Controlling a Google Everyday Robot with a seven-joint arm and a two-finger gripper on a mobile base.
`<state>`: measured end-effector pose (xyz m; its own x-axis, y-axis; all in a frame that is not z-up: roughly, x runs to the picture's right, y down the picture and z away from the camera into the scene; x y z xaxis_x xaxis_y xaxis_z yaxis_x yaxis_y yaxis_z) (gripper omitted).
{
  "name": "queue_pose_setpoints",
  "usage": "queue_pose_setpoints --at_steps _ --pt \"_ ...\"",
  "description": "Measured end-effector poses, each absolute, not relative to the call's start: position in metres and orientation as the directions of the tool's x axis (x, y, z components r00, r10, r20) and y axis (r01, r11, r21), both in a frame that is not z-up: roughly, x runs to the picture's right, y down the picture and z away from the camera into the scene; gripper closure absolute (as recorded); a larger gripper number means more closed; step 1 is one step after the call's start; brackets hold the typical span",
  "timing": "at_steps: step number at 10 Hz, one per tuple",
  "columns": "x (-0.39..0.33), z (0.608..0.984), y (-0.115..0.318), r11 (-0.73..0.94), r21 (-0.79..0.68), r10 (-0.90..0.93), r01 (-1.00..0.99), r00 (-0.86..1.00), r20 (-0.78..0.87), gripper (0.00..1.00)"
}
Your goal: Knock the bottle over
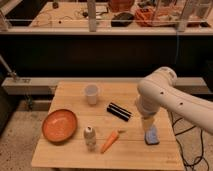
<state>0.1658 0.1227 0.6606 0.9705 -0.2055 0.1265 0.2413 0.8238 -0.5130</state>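
Note:
The small pale bottle point(90, 137) with a whitish cap stands upright near the table's front edge, left of centre. An orange carrot point(109, 141) lies just to its right. My gripper point(147, 124) hangs from the white arm point(160, 95) over the right side of the table, well to the right of the bottle and high above a blue sponge point(151, 136). It touches nothing that I can see.
A white open cup point(91, 94) stands at the back middle of the wooden table point(70, 102). An orange bowl point(59, 125) sits at the front left. A black oblong object point(119, 111) lies in the middle. A rail and shelves run behind the table.

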Motion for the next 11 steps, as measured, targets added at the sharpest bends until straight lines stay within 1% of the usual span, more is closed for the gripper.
queue_pose_setpoints --at_steps 11 --pt "0.109 0.653 0.145 0.779 -0.514 -0.283 0.360 0.932 0.225 0.20"
